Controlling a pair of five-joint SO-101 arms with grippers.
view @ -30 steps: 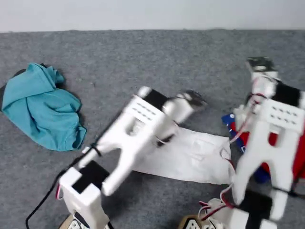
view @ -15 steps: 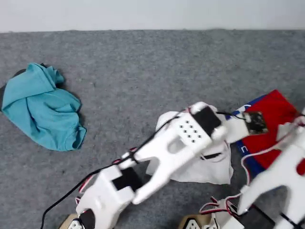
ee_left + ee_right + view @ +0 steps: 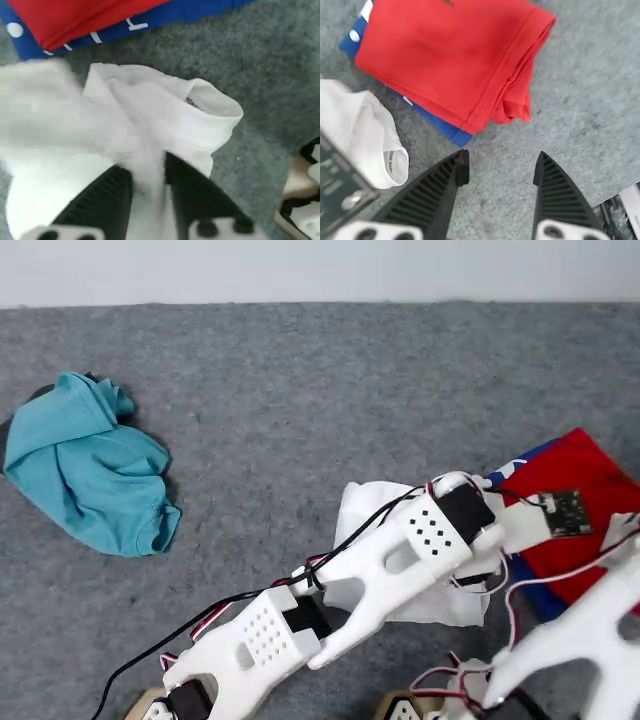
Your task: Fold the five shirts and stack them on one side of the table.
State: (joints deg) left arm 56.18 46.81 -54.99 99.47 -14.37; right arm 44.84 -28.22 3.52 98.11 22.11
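Observation:
A white shirt lies half folded near the table's front, partly under my left arm, which stretches across it toward the right. My left gripper is shut on a fold of the white shirt, whose collar opening faces up. Just right of it a folded red shirt rests on a folded blue shirt. A crumpled teal shirt sits at the far left. My right gripper hangs open over bare table beside the red shirt, holding nothing.
Grey carpet-like cloth covers the table, with open room across the middle and back. A dark piece peeks from under the teal shirt. My right arm stands at the front right, close to the stack.
My left arm swung right, folding the left part of the white shirt over toward the red and blue stack. The right arm drew back toward the front right, uncovering the stack.

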